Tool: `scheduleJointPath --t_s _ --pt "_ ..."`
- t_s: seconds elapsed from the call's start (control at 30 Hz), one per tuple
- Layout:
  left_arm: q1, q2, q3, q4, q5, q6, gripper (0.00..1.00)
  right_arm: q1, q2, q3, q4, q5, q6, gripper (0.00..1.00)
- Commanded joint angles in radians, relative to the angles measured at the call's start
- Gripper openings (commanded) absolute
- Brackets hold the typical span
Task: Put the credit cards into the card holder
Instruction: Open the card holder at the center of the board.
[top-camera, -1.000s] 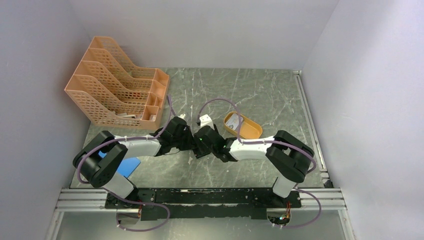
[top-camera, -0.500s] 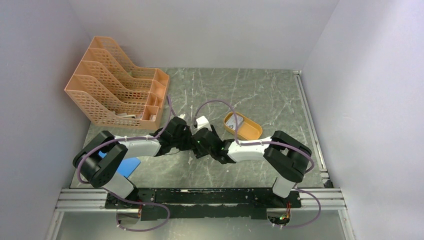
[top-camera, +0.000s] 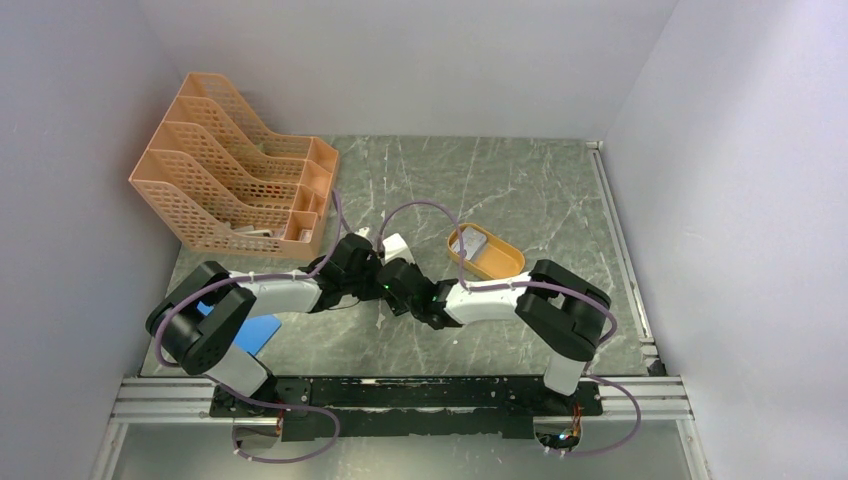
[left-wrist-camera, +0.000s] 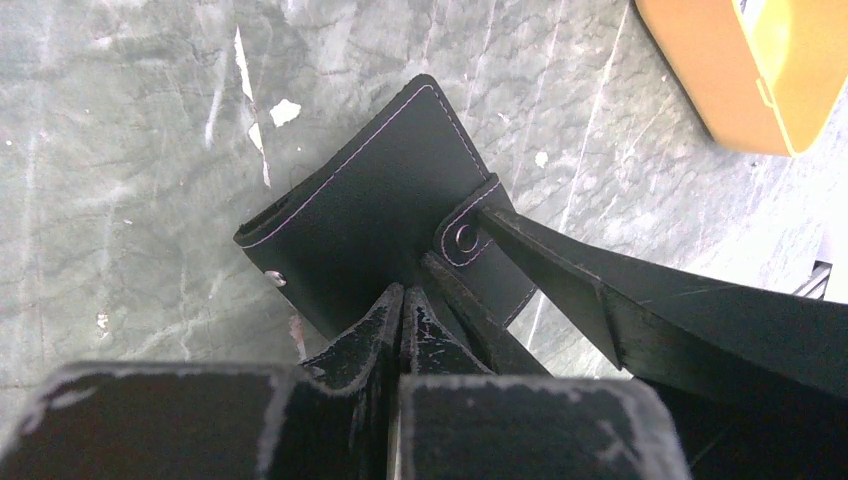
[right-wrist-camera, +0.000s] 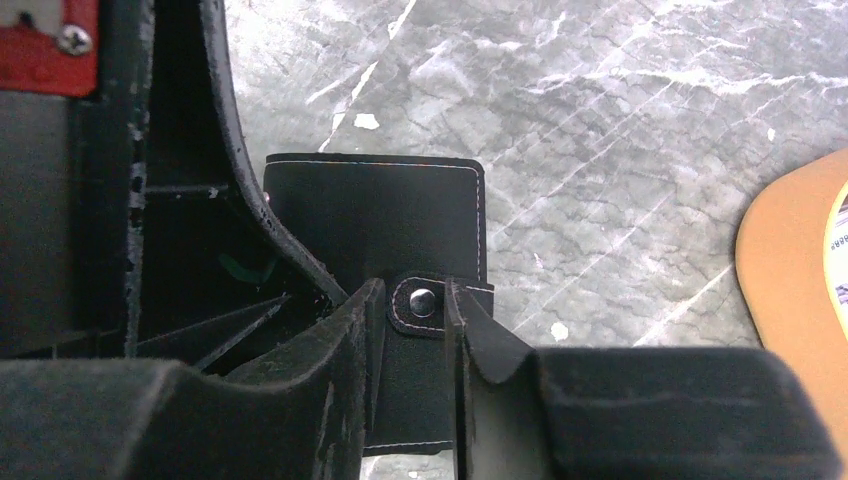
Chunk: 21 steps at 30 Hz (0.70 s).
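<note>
The black card holder (left-wrist-camera: 370, 200) lies closed on the table; it also shows in the right wrist view (right-wrist-camera: 400, 220). In the top view both grippers hide it. My left gripper (left-wrist-camera: 402, 298) is shut, its tips resting on the holder's near cover. My right gripper (right-wrist-camera: 415, 300) is narrowly open, with one finger at the end of the snap tab (right-wrist-camera: 422, 298) and the other over the tab. In the top view the left gripper (top-camera: 375, 274) and right gripper (top-camera: 393, 285) meet. Pale credit cards (top-camera: 470, 243) lie in the orange tray (top-camera: 500, 265).
The orange tray also shows at the right edge of the right wrist view (right-wrist-camera: 790, 270) and at the top right of the left wrist view (left-wrist-camera: 720, 70). An orange file rack (top-camera: 235, 180) stands at the back left. A blue sheet (top-camera: 258, 330) lies near the left arm's base.
My right arm has moved slightly left, its gripper still beside the left gripper over the card holder. The left arm has stayed still.
</note>
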Motion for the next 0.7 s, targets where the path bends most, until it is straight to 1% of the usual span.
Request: scheduleJointPath --t_s 0.0,0.17,0.2,0.23,0.27,0.33,0.67 --pt "-0.005 0.034 -0.025 -0.052 -0.009 0.02 0.05 -0.021 0.048 -0.015 -0.078 0.091 0.0 0.28" --pt "-0.004 0.046 -0.024 -0.051 -0.008 0.019 0.05 -0.021 0.044 -0.013 -0.083 0.111 0.0 0.16" --pt "-0.005 0.047 -0.024 -0.052 -0.009 0.019 0.05 -0.021 0.044 -0.013 -0.084 0.115 0.002 0.13" --pt "-0.004 0.047 -0.024 -0.051 -0.009 0.02 0.05 -0.019 0.044 -0.013 -0.087 0.118 0.003 0.08" --pt "-0.004 0.049 -0.024 -0.052 -0.011 0.021 0.05 -0.02 0.043 -0.013 -0.087 0.121 0.004 0.04" --pt "-0.004 0.05 -0.024 -0.052 -0.012 0.022 0.05 -0.02 0.042 -0.014 -0.088 0.123 0.008 0.0" --pt "-0.005 0.074 -0.017 -0.063 -0.031 0.037 0.05 -0.022 -0.021 -0.021 -0.103 0.116 0.057 0.0"
